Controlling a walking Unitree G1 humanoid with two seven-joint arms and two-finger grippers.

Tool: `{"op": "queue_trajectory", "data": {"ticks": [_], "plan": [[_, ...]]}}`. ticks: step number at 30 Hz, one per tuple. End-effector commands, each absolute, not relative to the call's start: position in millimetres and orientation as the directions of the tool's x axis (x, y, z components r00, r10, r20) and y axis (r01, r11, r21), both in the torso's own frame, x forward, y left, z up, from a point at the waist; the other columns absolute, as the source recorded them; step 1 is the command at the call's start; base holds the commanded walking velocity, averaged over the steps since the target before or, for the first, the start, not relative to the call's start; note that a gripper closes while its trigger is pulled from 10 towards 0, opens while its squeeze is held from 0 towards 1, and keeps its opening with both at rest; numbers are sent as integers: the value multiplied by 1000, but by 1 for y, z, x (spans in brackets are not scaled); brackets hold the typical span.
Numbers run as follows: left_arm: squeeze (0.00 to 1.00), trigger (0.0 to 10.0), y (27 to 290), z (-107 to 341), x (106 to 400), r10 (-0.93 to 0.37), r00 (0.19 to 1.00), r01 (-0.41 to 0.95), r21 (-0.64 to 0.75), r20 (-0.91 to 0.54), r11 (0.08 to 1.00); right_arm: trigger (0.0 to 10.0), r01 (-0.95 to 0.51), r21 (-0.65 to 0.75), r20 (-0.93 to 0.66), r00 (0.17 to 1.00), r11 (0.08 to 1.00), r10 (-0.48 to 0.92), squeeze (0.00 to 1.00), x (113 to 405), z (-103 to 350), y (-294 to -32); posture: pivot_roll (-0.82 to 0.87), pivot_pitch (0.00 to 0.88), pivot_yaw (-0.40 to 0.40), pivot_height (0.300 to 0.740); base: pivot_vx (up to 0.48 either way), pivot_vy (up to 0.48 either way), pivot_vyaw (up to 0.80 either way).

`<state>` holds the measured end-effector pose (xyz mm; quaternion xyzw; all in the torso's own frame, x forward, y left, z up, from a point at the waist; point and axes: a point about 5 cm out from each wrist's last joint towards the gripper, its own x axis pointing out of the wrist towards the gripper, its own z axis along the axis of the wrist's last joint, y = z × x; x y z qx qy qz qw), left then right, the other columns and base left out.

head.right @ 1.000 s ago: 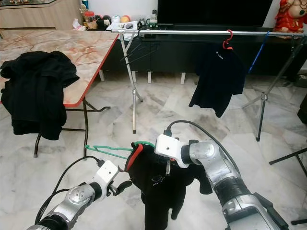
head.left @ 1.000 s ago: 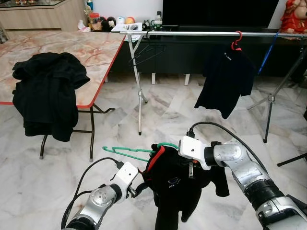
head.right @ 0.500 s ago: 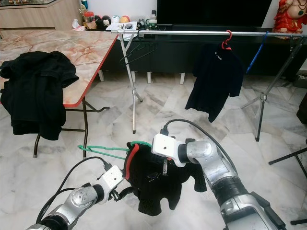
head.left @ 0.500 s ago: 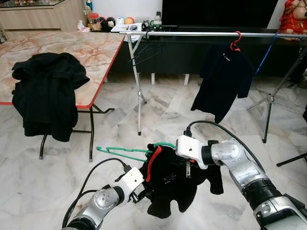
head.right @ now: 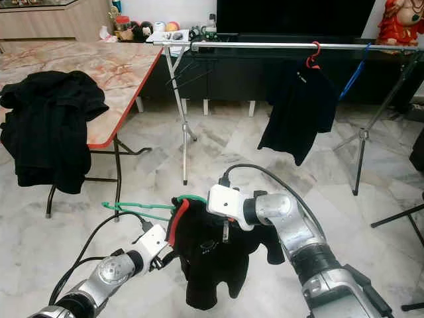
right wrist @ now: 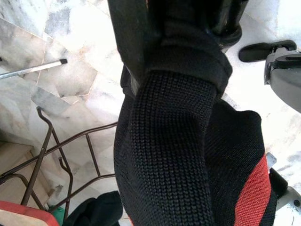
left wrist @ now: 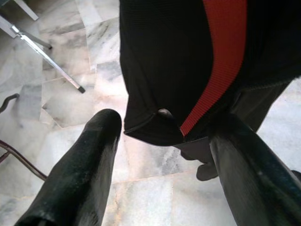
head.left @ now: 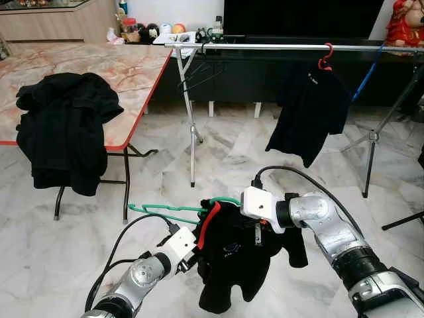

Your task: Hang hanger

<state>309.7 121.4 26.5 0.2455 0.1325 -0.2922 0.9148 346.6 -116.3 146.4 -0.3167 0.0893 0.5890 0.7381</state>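
The step in hand looks like dressing the hanger, not yet hanging it: a black shirt with a red collar band (head.left: 232, 255) droops low in front of the robot, well short of the steel clothes rail (head.left: 311, 47) at the far side of the room. The green hanger (head.left: 169, 212) lies roughly level, 1 end sticking out to the left of the cloth, another part showing at the top of the cloth near the right gripper. The right gripper (right wrist: 181, 28) is clamped on a thick fold of the knit fabric near the collar, holding the garment up. The left gripper (left wrist: 162, 136) sits just below the collar with its fingers spread wide, the hem of the neck opening between them but not pinched. On the rail 1 black T-shirt on a red hanger (head.left: 310, 109) already hangs, with bare bar to its left. Next, I judge, the left gripper must close on the collar or hanger and seat the shoulders before lifting the hook to the rail.
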Motion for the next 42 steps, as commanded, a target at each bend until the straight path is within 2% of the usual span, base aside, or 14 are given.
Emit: {"op": "queue_trajectory", "data": {"ticks": [1, 19, 34, 42], "plan": [[0, 0, 123, 25, 309, -465, 792, 603, 383, -396, 700, 0, -916, -391, -468, 284, 92, 837, 0, 347, 157, -110, 65, 77, 6, 740, 0, 0, 0], [0, 0, 120, 29, 312, -472, 797, 599, 391, -377, 699, 0, -917, -388, -473, 288, 96, 833, 0, 347, 157, -112, 62, 72, 6, 740, 0, 0, 0], [0, 0, 121, 28, 310, -492, 785, 615, 377, -376, 693, 0, -918, -370, -486, 324, 145, 811, 0, 350, 149, -118, 71, 79, 5, 740, 0, 0, 0], [0, 0, 125, 28, 311, -478, 796, 597, 353, -372, 720, 0, -919, -358, -496, 338, 166, 800, 0, 350, 144, -123, 72, 81, 5, 740, 0, 0, 0]]}}
